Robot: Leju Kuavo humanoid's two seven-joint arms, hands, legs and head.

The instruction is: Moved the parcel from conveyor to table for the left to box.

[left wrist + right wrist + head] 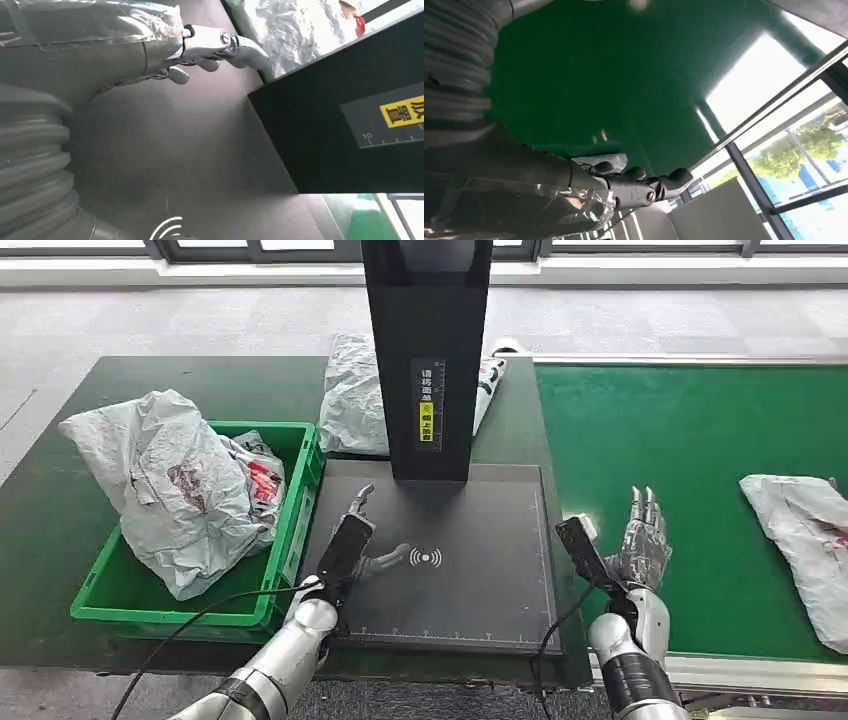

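The left hand (352, 533) is hovering empty, fingers loosely apart, over the dark scanner pad (480, 540) bearing a white wireless symbol. The right hand (640, 540) is hanging open above the green conveyor belt (660, 430), where the grey plastic parcel (805, 540) is lying, partly cut off. The black upright post (428, 350) is carrying a yellow label with unreadable characters. A green plastic crate (290, 510) is holding crumpled grey bags (175, 485) on the dark green table (60, 490).

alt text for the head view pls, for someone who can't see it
Both robot hands hover empty: the left hand over a dark scanner pad, the right hand at the edge of a green conveyor carrying a grey parcel. A green crate at left holds bagged parcels.
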